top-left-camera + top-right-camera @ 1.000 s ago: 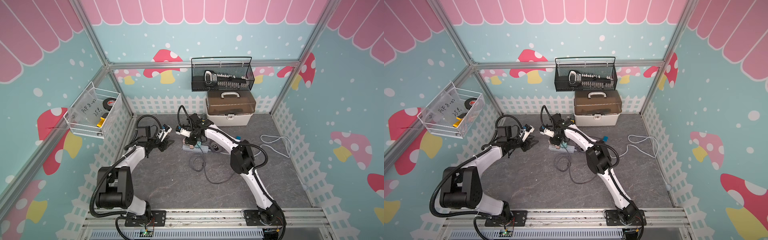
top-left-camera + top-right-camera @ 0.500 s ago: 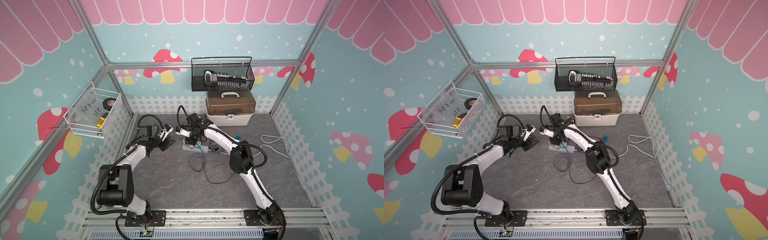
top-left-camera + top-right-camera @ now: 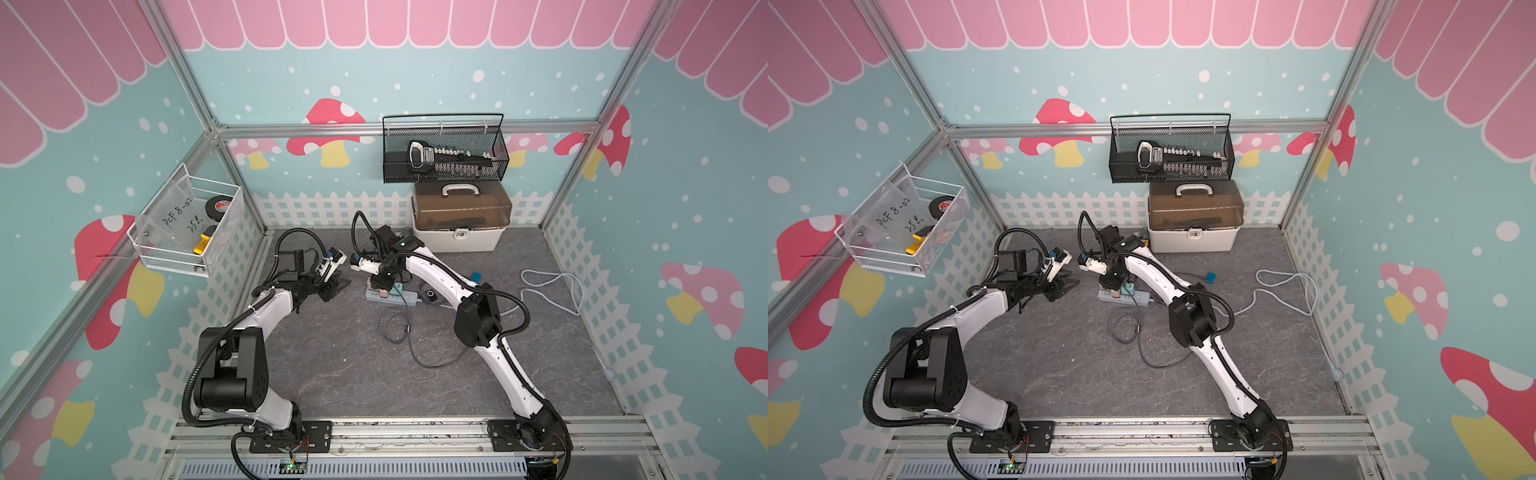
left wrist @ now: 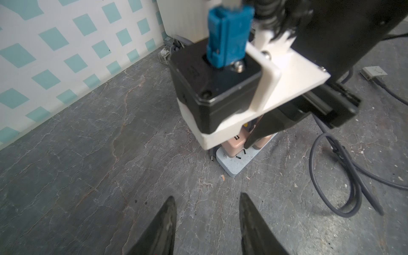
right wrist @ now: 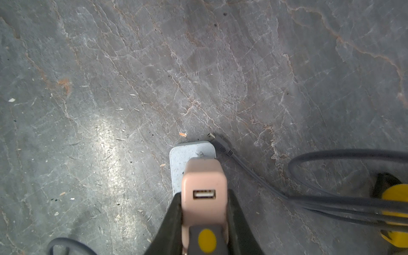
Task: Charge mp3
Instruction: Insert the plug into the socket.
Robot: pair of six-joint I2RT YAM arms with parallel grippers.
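Right wrist: right gripper (image 5: pixel 204 195) pinches pink charger (image 5: pixel 204 176), apparently atop power strip (image 5: pixel 187 155).

I work in a staged robot test cell, a lab booth rather than a real room. Aluminium frame bars (image 3: pixel 409 126) hold printed wall panels (image 3: pixel 415 62) showing pink scallops, mushrooms and picket fence. My left arm (image 3: pixel 232 374) and right arm (image 3: pixel 500 365) are bolted to a metal rail (image 3: pixel 415 430) at 6 o'clock. A black mesh basket (image 3: pixel 395 141) hangs at 12 o'clock above a storage case (image 3: pixel 436 241), and a white wire basket (image 3: pixel 226 232) hangs at 9 o'clock. The floor (image 3: pixel 353 374) is grey and stone-look.
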